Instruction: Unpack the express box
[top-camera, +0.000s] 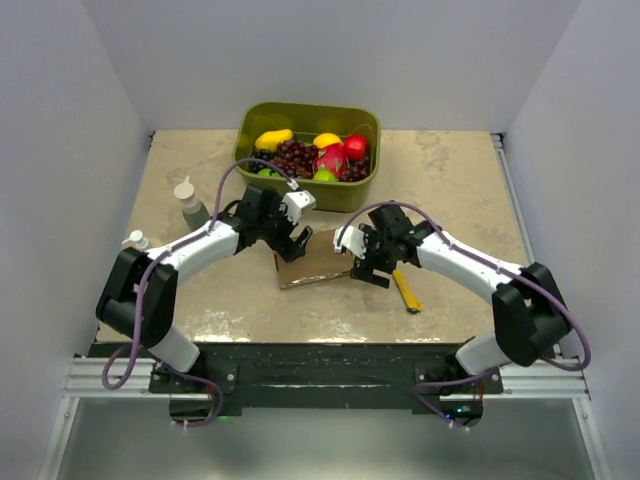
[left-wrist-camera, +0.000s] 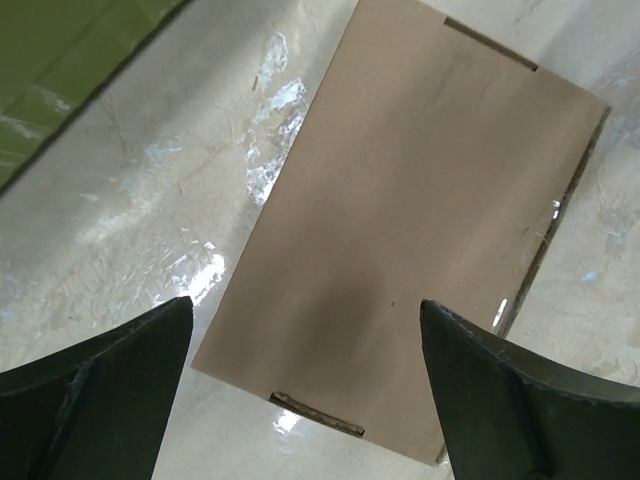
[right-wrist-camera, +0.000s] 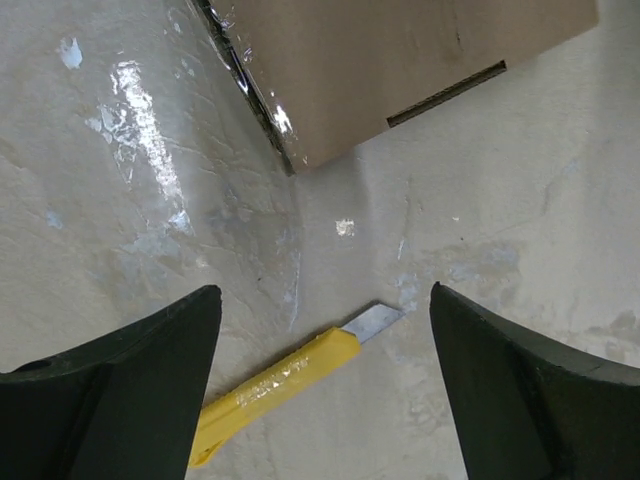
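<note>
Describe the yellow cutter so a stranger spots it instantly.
Find the olive-green plastic fruit tub at the back, then the flat brown cardboard box before it. Right of that box lies the slim yellow-handled utility knife, the only yellow thing outside the tub.

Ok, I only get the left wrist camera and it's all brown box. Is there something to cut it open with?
Observer: Yes, a yellow utility knife lies on the table right of the express box, blade out.
Operator: Is the other arm near it?
Observer: The right end effector hovers open above it, not touching.
Operator: What's that green thing in my corner?
Observer: A green tub full of fruit, behind the box.
</note>
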